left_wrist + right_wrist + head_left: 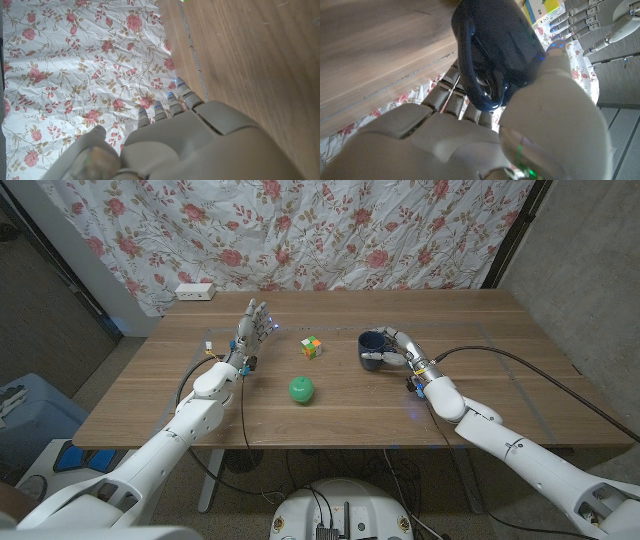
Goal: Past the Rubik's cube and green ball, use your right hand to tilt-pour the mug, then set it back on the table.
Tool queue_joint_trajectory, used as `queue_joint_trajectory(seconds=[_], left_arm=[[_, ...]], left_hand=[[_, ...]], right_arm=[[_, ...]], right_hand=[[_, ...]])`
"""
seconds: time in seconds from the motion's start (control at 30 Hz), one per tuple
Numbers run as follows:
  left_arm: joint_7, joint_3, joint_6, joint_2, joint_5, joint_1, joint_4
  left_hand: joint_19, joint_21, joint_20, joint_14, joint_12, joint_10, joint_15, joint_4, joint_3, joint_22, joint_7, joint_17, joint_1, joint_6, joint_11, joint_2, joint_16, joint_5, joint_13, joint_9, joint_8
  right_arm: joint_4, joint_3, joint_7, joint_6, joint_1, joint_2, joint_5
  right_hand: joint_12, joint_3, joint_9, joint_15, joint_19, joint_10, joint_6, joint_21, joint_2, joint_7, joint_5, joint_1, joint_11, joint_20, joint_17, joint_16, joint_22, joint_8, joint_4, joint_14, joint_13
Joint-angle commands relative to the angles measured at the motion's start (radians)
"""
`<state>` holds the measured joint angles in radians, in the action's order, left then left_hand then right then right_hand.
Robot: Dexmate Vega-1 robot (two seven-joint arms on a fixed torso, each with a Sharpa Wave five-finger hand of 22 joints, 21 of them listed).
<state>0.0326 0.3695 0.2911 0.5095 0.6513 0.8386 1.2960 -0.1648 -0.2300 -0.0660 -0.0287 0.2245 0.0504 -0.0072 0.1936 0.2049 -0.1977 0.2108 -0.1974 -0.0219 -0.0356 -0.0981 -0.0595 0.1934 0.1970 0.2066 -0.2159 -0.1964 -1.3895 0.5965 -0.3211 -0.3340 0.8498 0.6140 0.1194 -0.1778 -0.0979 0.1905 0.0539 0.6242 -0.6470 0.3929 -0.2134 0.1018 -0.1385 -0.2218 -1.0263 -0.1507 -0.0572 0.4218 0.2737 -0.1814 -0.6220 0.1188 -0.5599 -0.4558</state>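
Head view: the right hand [398, 350] grips the dark blue mug [373, 346] on the wooden table [330, 415], just right of the Rubik's cube [311, 347] and green ball [302, 389], while the left hand [251, 332] waits with fingers apart, holding nothing.

Wooden table against a floral curtain, grey walls either side.

Table [330, 405]: long planks, mid-brown, seams visible. Floral curtain [300, 230]: white with pink roses, hangs across the back and reaches the table's far edge. White power strip [195, 292] lies at the far left corner. Grey wall [590, 270] on the right, rough texture. Blue bin [25, 415] stands on the floor, left. Even, soft light.
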Motion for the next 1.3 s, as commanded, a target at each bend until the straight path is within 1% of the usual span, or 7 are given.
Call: queue_joint_trajectory(seconds=[0.03,0.4,0.63,0.8,1.07,1.17,1.3], left_arm=[[0.000,0.000,0.000,0.000,0.000,0.000,0.000],[0.000,0.000,0.000,0.000,0.000,0.000,-0.001],[0.000,0.000,0.001,-0.001,0.000,-0.001,-0.001],[0.000,0.000,0.001,0.000,0.000,0.000,-0.001],[0.000,0.000,0.001,-0.001,0.000,0.000,-0.001],[0.000,0.000,0.001,-0.001,0.000,0.000,-0.001],[0.000,0.000,0.000,-0.001,0.000,0.000,-0.001]], left_hand=[[-0.009,-0.006,0.000,-0.008,0.004,0.003,-0.004,0.001,0.006,-0.003,0.007,-0.005,-0.003,-0.001,-0.005,-0.118,0.005,0.005,0.005,-0.003,-0.006],[-0.009,-0.006,0.000,-0.008,0.004,0.003,-0.004,0.001,0.006,-0.003,0.007,-0.005,-0.003,-0.002,-0.008,-0.118,0.005,0.004,0.005,-0.003,-0.006],[-0.009,-0.006,0.000,-0.008,0.004,0.002,-0.003,0.001,0.006,-0.003,0.007,-0.005,-0.003,-0.002,-0.006,-0.118,0.005,0.004,0.005,-0.003,-0.006],[-0.009,-0.006,0.000,-0.008,0.004,0.004,-0.003,0.001,0.006,-0.003,0.008,-0.005,-0.003,-0.001,-0.007,-0.118,0.005,0.004,0.005,-0.003,-0.007],[-0.009,-0.006,0.000,-0.008,0.004,0.003,-0.003,0.001,0.006,-0.003,0.007,-0.005,-0.003,-0.002,-0.007,-0.118,0.005,0.004,0.005,-0.003,-0.006],[-0.009,-0.007,0.001,-0.008,0.004,0.004,-0.004,0.001,0.006,-0.003,0.007,-0.005,-0.003,-0.002,-0.004,-0.118,0.005,0.004,0.005,-0.003,-0.006],[-0.009,-0.006,0.000,-0.008,0.004,0.003,-0.004,0.001,0.006,-0.003,0.007,-0.005,-0.003,-0.001,-0.006,-0.118,0.005,0.004,0.005,-0.003,-0.006]], right_arm=[[-0.027,-0.007,0.034,0.019,0.006,0.016,-0.012],[-0.065,-0.011,0.095,0.063,0.010,0.044,-0.038],[-0.078,-0.012,0.126,0.080,0.003,0.059,-0.047],[-0.085,-0.013,0.150,0.095,-0.004,0.066,-0.058],[-0.087,-0.005,0.203,0.111,-0.028,0.078,-0.072],[-0.087,-0.003,0.211,0.112,-0.033,0.081,-0.072],[-0.082,-0.001,0.234,0.114,-0.044,0.085,-0.080]], right_hand=[[0.003,0.006,-0.001,0.100,-0.012,0.035,0.041,0.004,-0.086,-0.055,-0.013,-0.012,0.006,-0.002,-0.003,-0.013,-0.001,0.015,0.004,0.028,0.003],[0.004,0.010,-0.002,0.048,-0.038,0.118,-0.031,0.012,-0.077,-0.044,-0.031,0.007,0.028,0.018,-0.014,-0.042,0.000,0.061,0.005,0.088,0.015],[0.005,0.018,-0.003,0.000,-0.074,0.214,-0.130,0.019,-0.062,-0.021,-0.051,0.036,0.053,0.039,-0.030,-0.070,0.001,0.123,0.002,0.153,0.032],[0.004,0.021,-0.004,-0.016,-0.095,0.274,-0.193,0.020,-0.056,-0.010,-0.068,0.052,0.065,0.051,-0.039,-0.079,0.002,0.166,0.001,0.190,0.044],[0.001,0.033,-0.005,-0.082,-0.174,0.390,-0.296,0.029,-0.040,0.007,-0.106,0.094,0.100,0.098,-0.054,-0.088,0.003,0.246,-0.006,0.287,0.070],[0.000,0.036,-0.005,-0.096,-0.192,0.414,-0.320,0.030,-0.036,0.009,-0.116,0.102,0.117,0.106,-0.057,-0.088,0.004,0.265,-0.008,0.310,0.075],[0.000,0.046,-0.004,-0.120,-0.228,0.454,-0.352,0.033,-0.027,0.019,-0.132,0.124,0.123,0.119,-0.061,-0.091,0.005,0.292,-0.014,0.352,0.084]])
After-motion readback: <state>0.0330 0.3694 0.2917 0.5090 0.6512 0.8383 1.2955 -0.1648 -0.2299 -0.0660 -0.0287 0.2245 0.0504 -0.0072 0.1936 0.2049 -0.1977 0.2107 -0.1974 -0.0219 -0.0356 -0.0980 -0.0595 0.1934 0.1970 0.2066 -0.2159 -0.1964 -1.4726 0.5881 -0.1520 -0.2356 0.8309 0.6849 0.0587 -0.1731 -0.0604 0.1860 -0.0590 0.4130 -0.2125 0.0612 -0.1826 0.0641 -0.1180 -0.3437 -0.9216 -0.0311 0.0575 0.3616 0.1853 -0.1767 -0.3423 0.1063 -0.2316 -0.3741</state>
